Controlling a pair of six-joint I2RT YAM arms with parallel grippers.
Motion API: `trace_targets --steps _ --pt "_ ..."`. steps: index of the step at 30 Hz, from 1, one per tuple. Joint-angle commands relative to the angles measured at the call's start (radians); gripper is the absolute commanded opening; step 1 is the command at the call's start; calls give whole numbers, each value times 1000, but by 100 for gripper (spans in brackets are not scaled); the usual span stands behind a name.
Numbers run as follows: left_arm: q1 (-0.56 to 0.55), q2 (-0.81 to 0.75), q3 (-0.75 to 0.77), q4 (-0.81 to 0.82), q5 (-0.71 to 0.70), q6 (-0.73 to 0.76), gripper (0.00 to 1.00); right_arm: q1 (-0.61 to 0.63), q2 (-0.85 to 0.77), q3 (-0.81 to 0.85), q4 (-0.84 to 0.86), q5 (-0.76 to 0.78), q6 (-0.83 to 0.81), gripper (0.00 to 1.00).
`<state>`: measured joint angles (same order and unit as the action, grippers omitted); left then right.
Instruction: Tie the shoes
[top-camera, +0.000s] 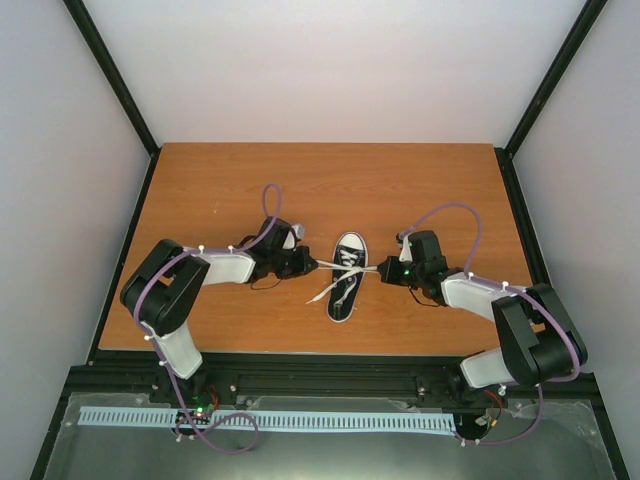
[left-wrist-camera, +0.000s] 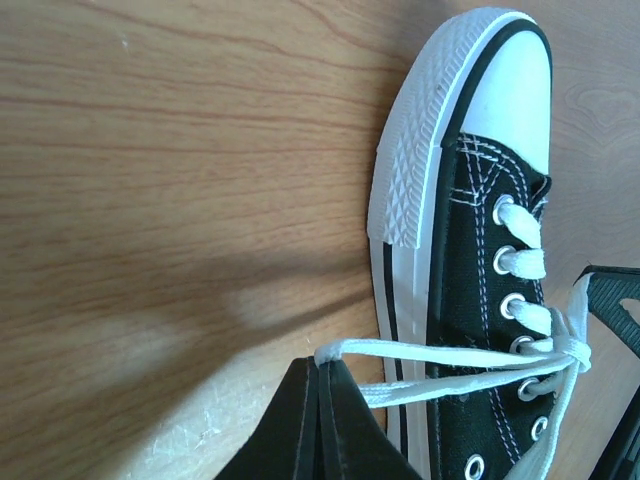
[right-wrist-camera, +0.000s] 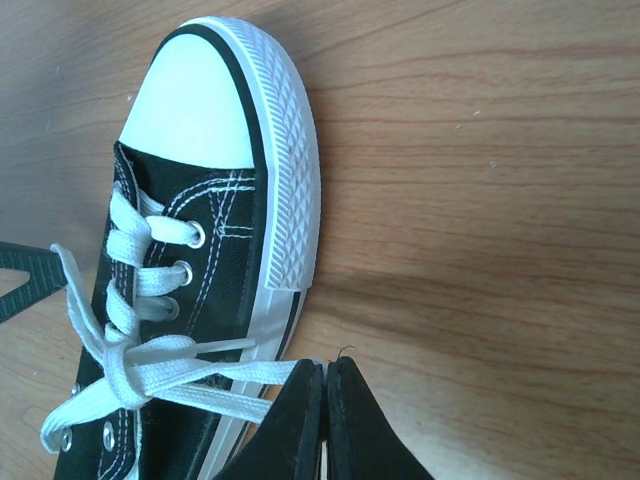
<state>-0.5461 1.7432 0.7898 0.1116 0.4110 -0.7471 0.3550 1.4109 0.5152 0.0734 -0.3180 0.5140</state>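
A small black sneaker (top-camera: 347, 275) with a white toe cap lies in the middle of the wooden table, toe pointing away from the arms. Its white laces (top-camera: 350, 269) cross in a knot over the eyelets. My left gripper (top-camera: 312, 263) sits just left of the shoe, shut on a folded loop of lace (left-wrist-camera: 440, 352) that runs taut to the knot (left-wrist-camera: 572, 352). My right gripper (top-camera: 385, 270) sits just right of the shoe, shut on another lace loop (right-wrist-camera: 235, 375). In the wrist views the left gripper (left-wrist-camera: 322, 365) and the right gripper (right-wrist-camera: 325, 365) each pinch lace at the tips. A loose lace end (top-camera: 322, 293) trails to the near left.
The wooden table (top-camera: 220, 190) is bounded by black frame posts (top-camera: 110, 70) and white walls. A pale blue slotted rail (top-camera: 270, 420) runs along the near edge behind the arm bases. The black finger (left-wrist-camera: 612, 300) at the right of the left wrist view belongs to the other arm.
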Motion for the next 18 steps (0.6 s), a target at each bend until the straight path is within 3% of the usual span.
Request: trace_targets --steps 1,5,10,18 --pt "20 -18 0 -3 6 34 1 -16 15 -1 25 -13 -7 3" --pt "20 -19 3 3 16 46 1 -14 -2 6 35 -50 -35 3" --pt "20 -11 23 25 96 88 1 -11 -41 -19 5 -231 -106 3" --pt "14 16 61 73 206 156 1 64 9 -129 54 -340 -38 7"
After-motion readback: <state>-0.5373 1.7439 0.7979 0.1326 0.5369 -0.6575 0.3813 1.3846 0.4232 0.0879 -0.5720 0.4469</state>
